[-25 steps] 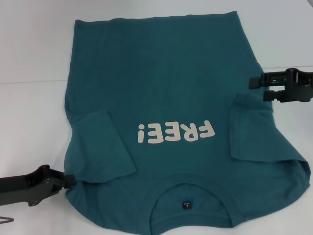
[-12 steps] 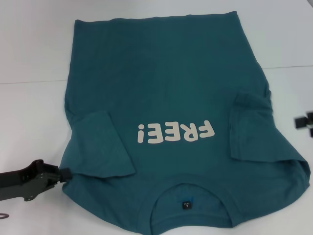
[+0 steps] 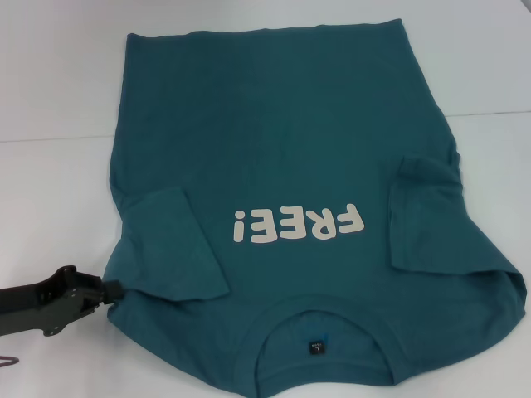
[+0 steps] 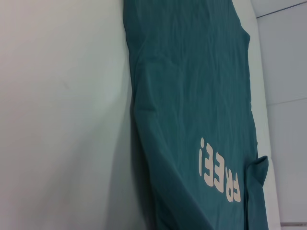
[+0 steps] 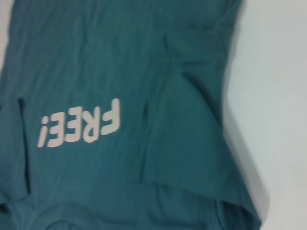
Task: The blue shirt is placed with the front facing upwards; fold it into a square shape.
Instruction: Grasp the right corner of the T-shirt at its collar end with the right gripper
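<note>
Head view: left gripper [image 3: 114, 288] sits low at the shirt's left edge, by the folded-in sleeve; whether its fingers pinch cloth, I cannot tell. Blue shirt [image 3: 290, 157] lies flat, lettering up, on the white bench [image 3: 50, 99], collar nearest the robot.

A white bench [image 3: 58, 91] fills the head view, plain and matte. A thin dark seam [image 3: 489, 111] runs across it on the robot's right, with a fainter line continuing on the left. Near the lower left corner, a small reddish-brown curved bit [image 3: 8, 360] lies at the frame edge; too little shows to tell what it is.
</note>
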`<state>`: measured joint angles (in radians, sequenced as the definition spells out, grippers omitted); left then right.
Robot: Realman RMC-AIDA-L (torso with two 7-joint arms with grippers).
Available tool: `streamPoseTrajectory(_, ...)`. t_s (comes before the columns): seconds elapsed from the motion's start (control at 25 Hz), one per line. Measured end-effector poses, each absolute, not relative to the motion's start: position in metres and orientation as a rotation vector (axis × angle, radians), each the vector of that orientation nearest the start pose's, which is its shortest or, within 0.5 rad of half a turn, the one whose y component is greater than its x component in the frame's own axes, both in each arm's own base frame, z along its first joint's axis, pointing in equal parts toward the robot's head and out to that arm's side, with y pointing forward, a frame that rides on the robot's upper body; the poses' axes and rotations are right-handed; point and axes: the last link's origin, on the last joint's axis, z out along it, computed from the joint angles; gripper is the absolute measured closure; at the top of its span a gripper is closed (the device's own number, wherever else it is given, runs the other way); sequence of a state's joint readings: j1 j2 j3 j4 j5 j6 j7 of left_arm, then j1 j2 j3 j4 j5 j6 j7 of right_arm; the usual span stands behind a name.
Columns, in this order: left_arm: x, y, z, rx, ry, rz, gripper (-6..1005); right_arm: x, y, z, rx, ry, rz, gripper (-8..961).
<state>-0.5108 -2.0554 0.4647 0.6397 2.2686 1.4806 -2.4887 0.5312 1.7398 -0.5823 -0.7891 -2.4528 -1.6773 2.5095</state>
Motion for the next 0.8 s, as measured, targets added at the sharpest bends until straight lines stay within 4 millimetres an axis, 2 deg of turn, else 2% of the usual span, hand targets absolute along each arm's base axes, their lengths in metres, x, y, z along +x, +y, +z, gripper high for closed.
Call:
streamPoseTrajectory(0.44,-0.321,0.32,0.016,2.098,2.421,0.779,996,0.35,0.338,0.128,-1.994,1.864,0.084,151)
streamPoseTrajectory(0.8,-0.32,0.32,0.015,2.097,2.418,0.782,997,0.35,0.344,0.115,-2.05,1.765,-0.004,154)
